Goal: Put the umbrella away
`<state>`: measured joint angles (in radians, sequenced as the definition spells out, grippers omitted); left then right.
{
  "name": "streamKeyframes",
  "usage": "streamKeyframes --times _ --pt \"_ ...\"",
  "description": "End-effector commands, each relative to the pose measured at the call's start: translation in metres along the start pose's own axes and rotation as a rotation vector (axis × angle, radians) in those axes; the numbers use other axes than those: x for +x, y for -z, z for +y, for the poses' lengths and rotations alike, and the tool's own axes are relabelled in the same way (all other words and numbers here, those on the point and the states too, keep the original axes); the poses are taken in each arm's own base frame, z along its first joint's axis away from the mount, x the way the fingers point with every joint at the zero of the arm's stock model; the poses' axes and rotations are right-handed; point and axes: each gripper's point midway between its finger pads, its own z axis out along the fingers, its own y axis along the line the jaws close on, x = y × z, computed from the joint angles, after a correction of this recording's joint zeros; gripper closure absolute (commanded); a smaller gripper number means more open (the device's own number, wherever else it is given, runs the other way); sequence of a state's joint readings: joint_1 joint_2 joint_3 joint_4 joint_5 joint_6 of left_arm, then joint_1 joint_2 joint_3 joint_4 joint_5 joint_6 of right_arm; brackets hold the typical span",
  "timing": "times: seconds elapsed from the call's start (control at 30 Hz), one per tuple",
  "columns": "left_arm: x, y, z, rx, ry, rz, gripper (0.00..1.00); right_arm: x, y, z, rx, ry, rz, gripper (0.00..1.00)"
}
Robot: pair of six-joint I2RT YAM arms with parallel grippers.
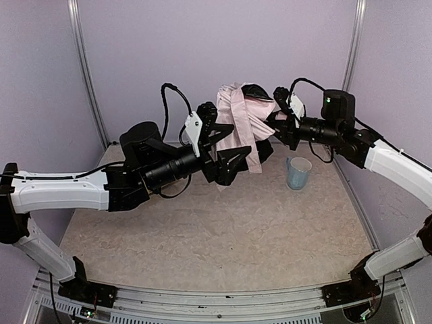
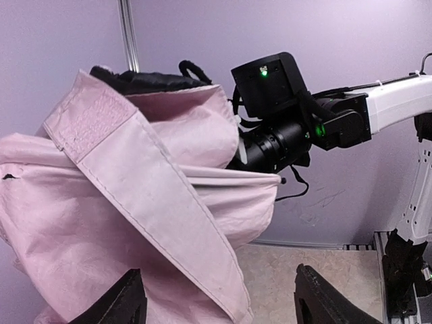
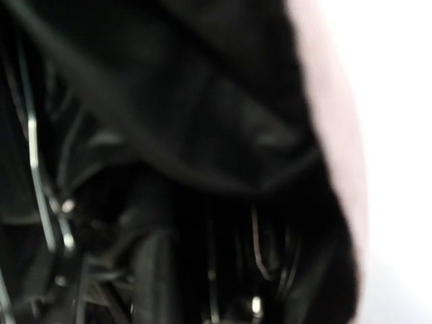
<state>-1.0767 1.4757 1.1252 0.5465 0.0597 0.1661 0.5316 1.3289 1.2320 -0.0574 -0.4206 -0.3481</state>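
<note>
Above the table, right gripper grasps umbrella, fingertips buried; left gripper spread apart.

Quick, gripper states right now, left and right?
Left gripper: open, fabric of the umbrella between its fingers.
Right gripper: closed on the umbrella, holding it up.

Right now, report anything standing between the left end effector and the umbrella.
Nothing visible does. The left end effector is open, with the umbrella and its pink fabric directly ahead of it and no other object between them. The right end effector holds the umbrella from its far side.
</note>
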Motion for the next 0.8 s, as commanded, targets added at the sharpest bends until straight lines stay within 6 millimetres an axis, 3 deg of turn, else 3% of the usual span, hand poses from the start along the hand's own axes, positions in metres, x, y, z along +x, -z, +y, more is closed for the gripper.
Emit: streamKeyframes --times 0.0,0.1,0.17,0.23,0.33,0.4,0.47,0.6,0.77 --pt "0.005 0.000 0.010 -0.035 0.040 -0.002 0.24 -0.051 0.013 0.009 -0.012 0.080 -0.141 1.00" --pt "0.007 -0.002 0.007 -0.019 0.038 -0.009 0.24 -0.054 0.010 0.021 -0.038 0.101 -0.149 1.00" --pt "0.004 -0.003 0.000 0.020 0.037 -0.032 0.31 -0.056 0.008 0.027 -0.050 0.109 -0.154 1.00" --pt "0.004 -0.002 -0.006 0.052 0.036 -0.044 0.46 -0.058 0.008 0.029 -0.056 0.108 -0.164 1.00" --pt "0.000 0.006 -0.014 0.088 0.029 -0.065 0.83 -0.060 0.011 0.029 -0.050 0.108 -0.170 1.00" --pt "-0.004 0.016 -0.022 0.119 0.014 -0.082 0.93 -0.059 0.012 0.024 -0.020 0.110 -0.159 1.00" --pt "-0.005 0.025 -0.033 0.170 0.000 -0.082 0.99 -0.054 0.011 0.014 0.028 0.112 -0.134 1.00" --pt "-0.002 0.037 -0.055 0.247 -0.026 -0.037 1.00 -0.048 0.009 -0.008 0.105 0.070 -0.097 1.00" --pt "0.026 0.060 -0.079 0.327 -0.057 0.075 1.00 -0.062 0.029 -0.045 0.168 0.001 -0.135 1.00"
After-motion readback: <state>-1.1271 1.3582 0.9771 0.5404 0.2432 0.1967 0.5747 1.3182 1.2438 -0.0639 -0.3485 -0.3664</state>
